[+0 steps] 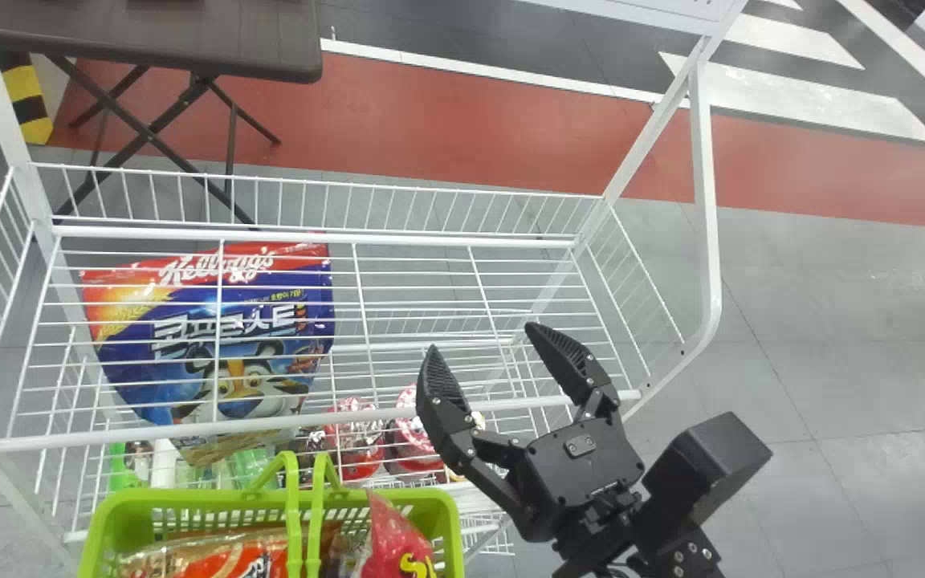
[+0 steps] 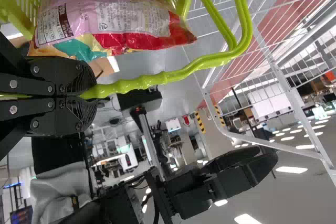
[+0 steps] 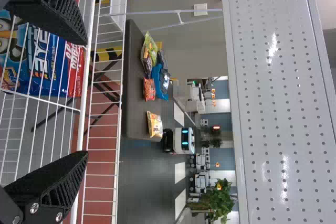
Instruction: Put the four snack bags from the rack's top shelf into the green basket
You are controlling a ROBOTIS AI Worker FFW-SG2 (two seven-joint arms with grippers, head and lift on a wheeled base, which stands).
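Green basket (image 1: 189, 498), seven o'clock in head view: held by left gripper (image 2: 88, 96), closed on handle (image 2: 157, 78), presumably for steady loading. Inside: snack bags (image 1: 406, 542), total unclear. Right gripper (image 1: 481, 336), five o'clock: empty, jaws apart.

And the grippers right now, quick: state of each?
Left gripper: closed on the basket handle.
Right gripper: open, holding nothing.

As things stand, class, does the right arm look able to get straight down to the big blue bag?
Probably not from above: the right gripper's jaws stand open, but the rods of the wire shelf run across the big blue bag, which seems to lie beneath them.
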